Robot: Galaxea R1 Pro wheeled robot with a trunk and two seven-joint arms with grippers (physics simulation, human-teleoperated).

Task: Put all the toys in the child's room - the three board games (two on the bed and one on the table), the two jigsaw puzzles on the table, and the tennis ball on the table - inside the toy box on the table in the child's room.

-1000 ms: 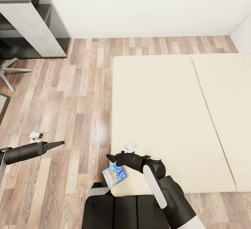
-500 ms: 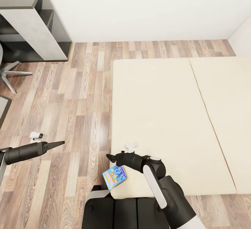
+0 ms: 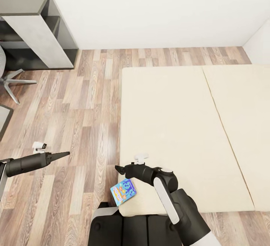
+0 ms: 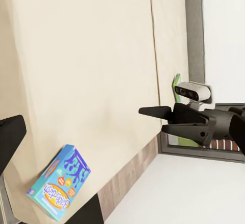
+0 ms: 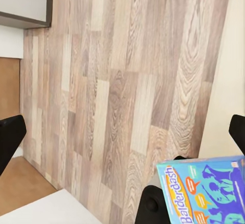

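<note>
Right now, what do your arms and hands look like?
My arms are mostly dark grey and black tubes. The right arm has a long white panel along it and a small white knob near the wrist. Each hand ends in thin black pointed fingers: the left hand tapers to a sharp tip, and so does the right hand. A small white camera sits by each wrist.

floor (image 3: 75, 118): wood planks | bed (image 3: 176, 126): matt beige cloth | board game (image 3: 123, 191): printed cardboard
</note>
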